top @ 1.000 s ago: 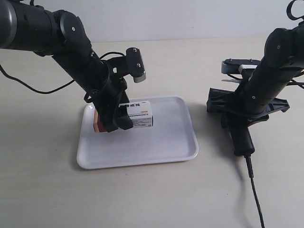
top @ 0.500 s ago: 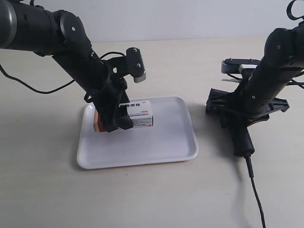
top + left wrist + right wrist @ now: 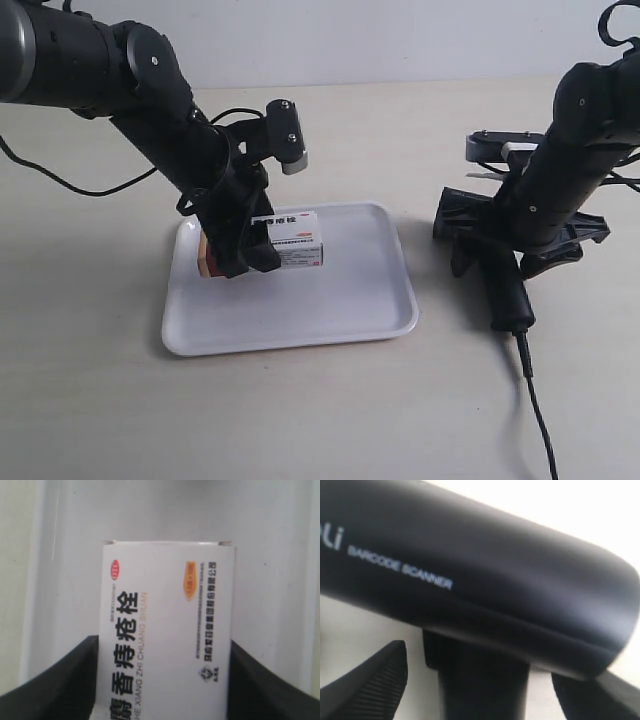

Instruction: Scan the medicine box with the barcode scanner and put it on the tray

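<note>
While the shallow white plastic tray lies flat on the tabletop, the left gripper clamps the small white cardboard medicine box over its interior. The black pistol-shaped plastic barcode scanner rests beside the tray; the right gripper straddles it, fingers spread apart.
</note>
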You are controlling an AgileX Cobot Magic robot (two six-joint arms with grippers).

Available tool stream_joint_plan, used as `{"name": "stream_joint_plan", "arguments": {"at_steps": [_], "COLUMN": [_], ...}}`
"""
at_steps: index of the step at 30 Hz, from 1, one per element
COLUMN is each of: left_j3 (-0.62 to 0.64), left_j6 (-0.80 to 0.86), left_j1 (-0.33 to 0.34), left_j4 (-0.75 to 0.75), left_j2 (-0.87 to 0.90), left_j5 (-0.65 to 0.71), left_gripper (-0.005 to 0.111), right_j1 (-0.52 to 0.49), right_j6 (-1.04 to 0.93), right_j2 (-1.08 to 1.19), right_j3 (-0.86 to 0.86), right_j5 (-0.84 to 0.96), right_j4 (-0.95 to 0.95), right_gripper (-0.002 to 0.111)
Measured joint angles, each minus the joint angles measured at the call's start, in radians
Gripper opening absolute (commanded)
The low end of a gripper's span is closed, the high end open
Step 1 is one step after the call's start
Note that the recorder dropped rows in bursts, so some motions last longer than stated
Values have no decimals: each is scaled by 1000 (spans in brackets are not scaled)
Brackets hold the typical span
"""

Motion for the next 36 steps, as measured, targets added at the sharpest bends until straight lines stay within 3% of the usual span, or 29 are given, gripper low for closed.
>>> {"name": "stream_joint_plan", "arguments": {"at_steps": [31, 33, 36], "left_j3": [0, 0, 0], "left_j6": [29, 32, 45], "left_j1": [0, 0, 0], "left_j4": [-39, -39, -43], "left_j2": [89, 89, 89], "left_j5": [-58, -54, -48], "left_gripper": [1, 7, 26], "right_j1": [0, 0, 0], "right_j6": [20, 20, 20], "right_j2": [-278, -278, -278], "right_j3": [0, 0, 0], "right_j5": [134, 139, 143], "right_j4": [21, 21, 21], "right_gripper": [76, 76, 76]}}
